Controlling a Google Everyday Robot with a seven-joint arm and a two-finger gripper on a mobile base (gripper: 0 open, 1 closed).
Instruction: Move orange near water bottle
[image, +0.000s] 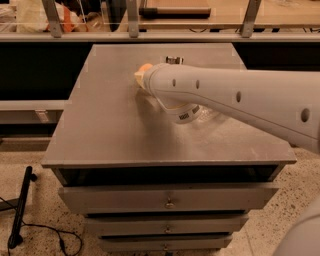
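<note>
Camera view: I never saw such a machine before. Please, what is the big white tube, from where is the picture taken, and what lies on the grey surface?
The big white tube is the robot's arm. It reaches from the right over a grey metal table with drawers below. The single camera looks down along the arm; where it is mounted is unknown. At the arm's far end a small orange peeks out. The gripper, meaning the jaws that grasp, is also there, hidden behind the arm, so I cannot say whether anything is held. The water bottle that the orange should go near cannot be made out.
</note>
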